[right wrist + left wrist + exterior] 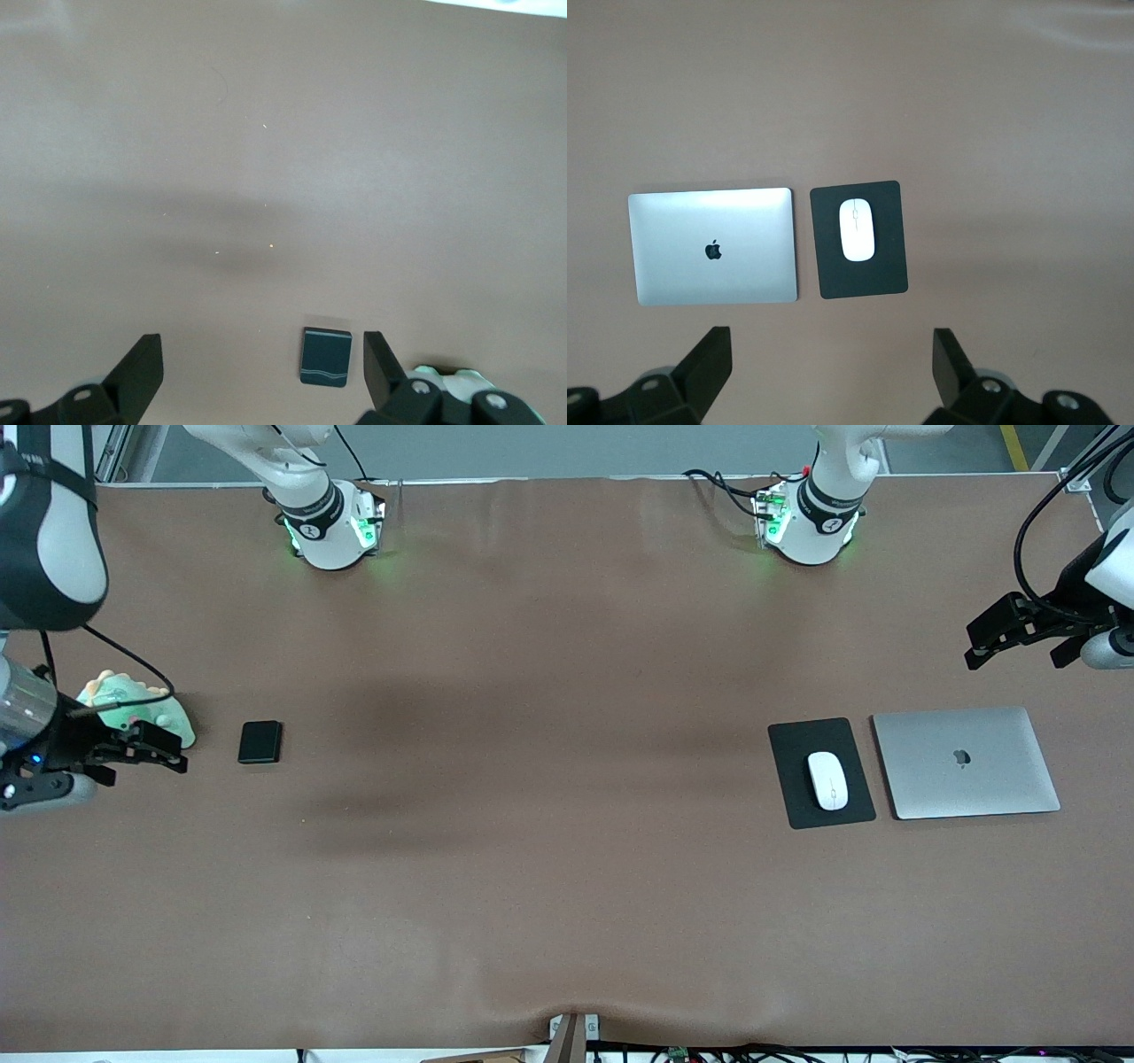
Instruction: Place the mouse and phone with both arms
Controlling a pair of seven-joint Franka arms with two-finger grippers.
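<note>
A: Status?
B: Looks placed. Mouse [827, 780] on pad [820, 773], right of frame; phone [260, 742] on table [567, 850], left. Left gripper [1019, 640] and right gripper [146, 755] spread, empty.
A: Left?
B: Likely nothing.

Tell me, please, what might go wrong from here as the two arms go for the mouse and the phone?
1. The mouse lies on a pad beside the laptop; the open left claw, now up near the table's end, might drag the pad or clip the laptop.
2. The phone lies flat and thin, so the open right claw could slip off it.
3. A green toy sits by that claw and might get knocked.
</note>
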